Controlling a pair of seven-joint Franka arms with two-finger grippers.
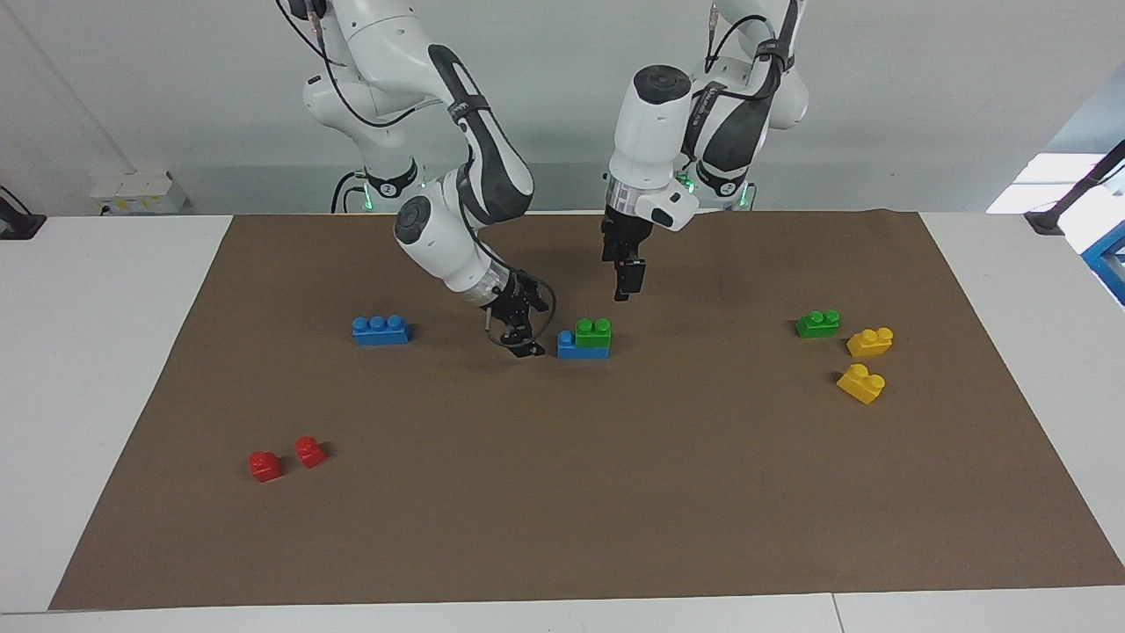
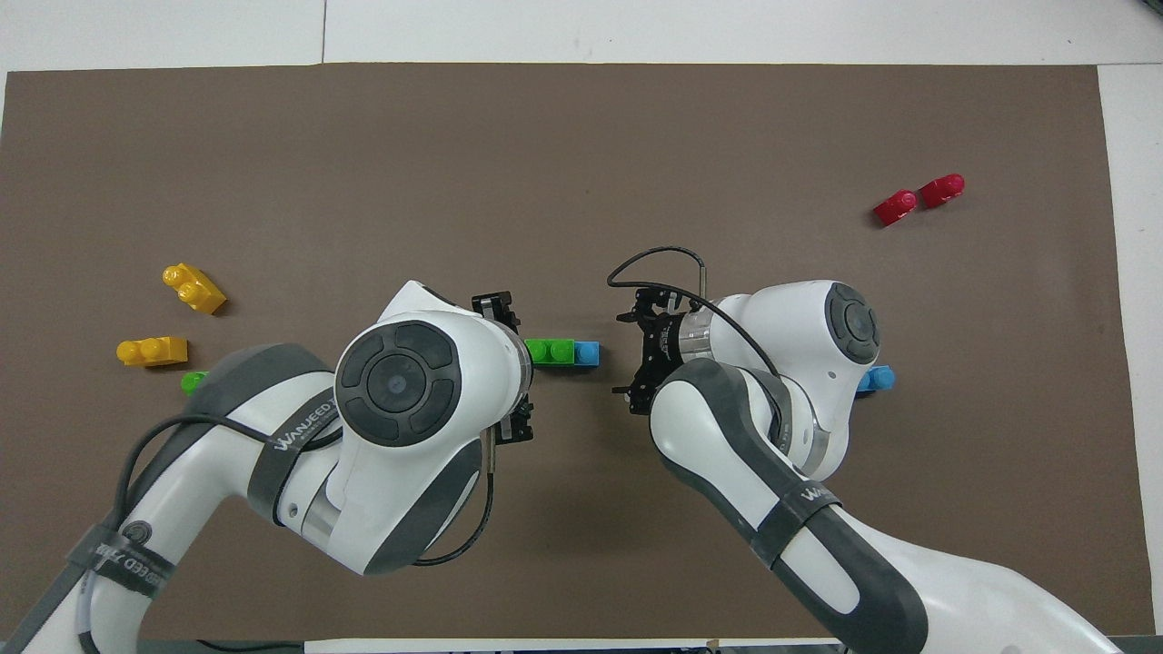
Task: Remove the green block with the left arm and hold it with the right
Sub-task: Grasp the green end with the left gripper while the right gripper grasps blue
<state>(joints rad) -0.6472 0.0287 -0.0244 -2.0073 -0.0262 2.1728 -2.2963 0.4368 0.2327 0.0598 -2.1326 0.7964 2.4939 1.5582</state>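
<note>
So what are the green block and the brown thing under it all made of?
The green block looks like shiny moulded plastic: bright colour, round studs, small highlights. It sits on a blue brick that looks the same. The brown mat looks matte, maybe paper or felt; hard to tell.

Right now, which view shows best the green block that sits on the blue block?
The facing view: the green block is seen from the side, stacked on the blue block. The overhead view shows only its studded top.
</note>
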